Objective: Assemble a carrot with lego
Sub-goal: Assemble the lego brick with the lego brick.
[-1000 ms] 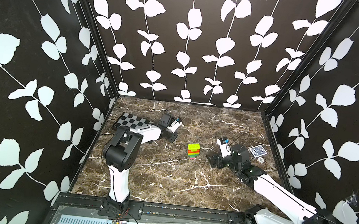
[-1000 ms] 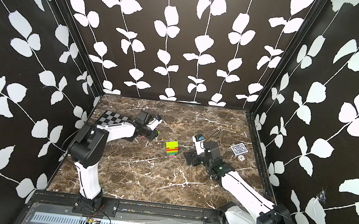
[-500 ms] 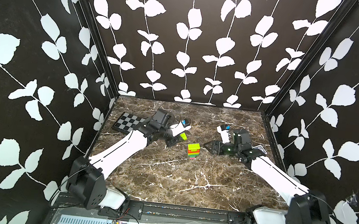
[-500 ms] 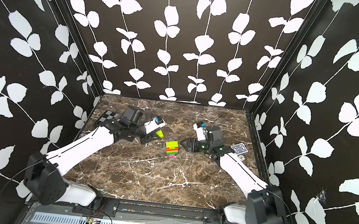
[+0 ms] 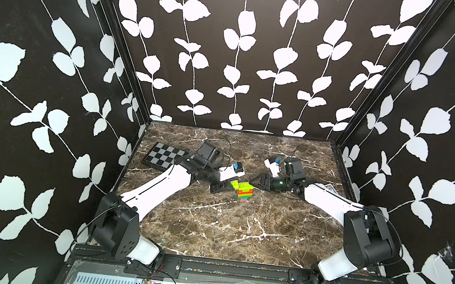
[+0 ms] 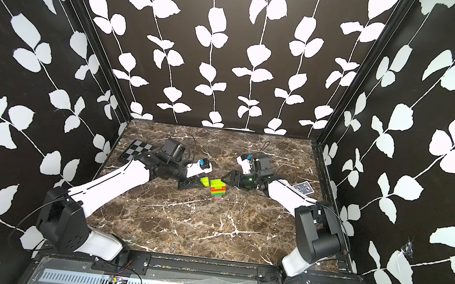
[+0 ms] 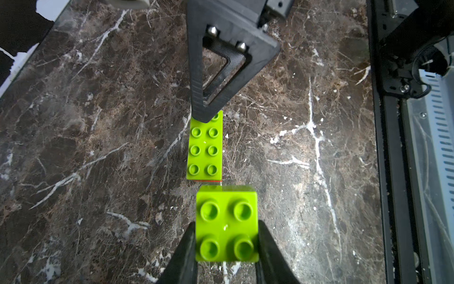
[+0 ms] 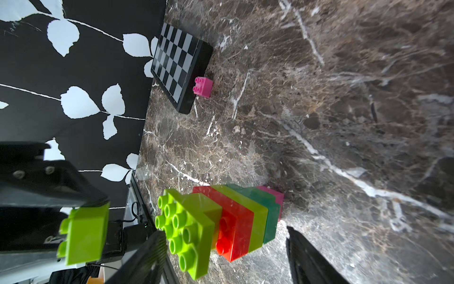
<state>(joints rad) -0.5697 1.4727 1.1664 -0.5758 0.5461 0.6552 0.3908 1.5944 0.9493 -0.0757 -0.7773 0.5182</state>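
The carrot (image 5: 245,193) (image 6: 217,190) stands upright mid-table, a stack banded pink, green, lime and red-orange with a long lime brick (image 7: 205,150) on top. My left gripper (image 7: 226,222) (image 5: 229,185) is shut on a loose lime lego brick (image 7: 227,209) (image 8: 83,233) (image 6: 204,181), held just left of the stack's top and apart from it. From the right, my right gripper (image 8: 224,232) (image 5: 253,181) is open, with one finger above the other at the stack's right end, one by its top and one down by its base. A pink lego brick (image 8: 203,86) lies beside the checkered board.
The black-and-grey checkered board (image 5: 165,156) (image 8: 179,66) lies at the back left, partly under my left arm. A small patterned card (image 6: 303,188) lies at the right wall, behind my right arm. Black leaf-patterned walls close three sides.
Both arms have swung in toward the stack. The left gripper carried the lime brick up beside its top; the right gripper came to the stack and its jaws have narrowed.
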